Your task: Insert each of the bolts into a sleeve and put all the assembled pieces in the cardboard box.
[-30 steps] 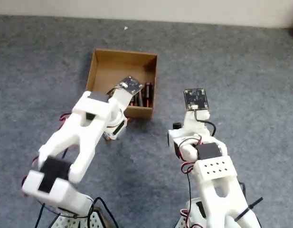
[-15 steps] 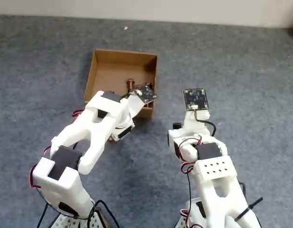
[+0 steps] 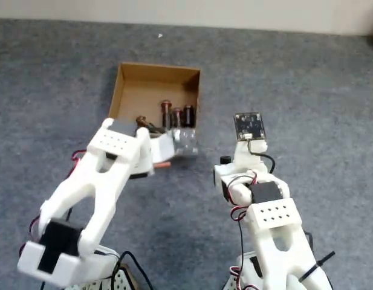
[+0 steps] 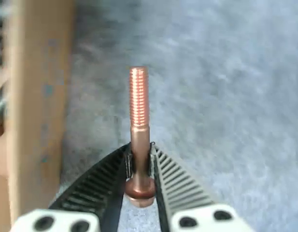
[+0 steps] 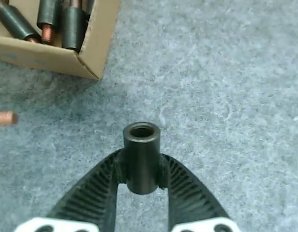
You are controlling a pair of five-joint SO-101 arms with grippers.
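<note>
Right tool (image 5: pixel 141 163) pinching the sleeve (image 5: pixel 141 153) by its sides, open bore showing, over the bench (image 5: pixel 226 72). Left tool (image 4: pixel 139 162) pinching the bolt (image 4: pixel 139 121) just above its head, threads free, beside the box (image 3: pixel 127 84). Risk: bolt and bore apart and not lined up; a tilted entry could catch threads on the rim or twist either part loose. Finished pieces (image 3: pixel 177 115) lie in the box.

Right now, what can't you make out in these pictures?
- High view: the left arm covers the box's near wall, so the pieces inside can't be counted.
- Right wrist view: picture edges cut off the box and all but the bolt's tip; the sleeve's bore is dark.
- Left wrist view: the box wall is blurred.
</note>
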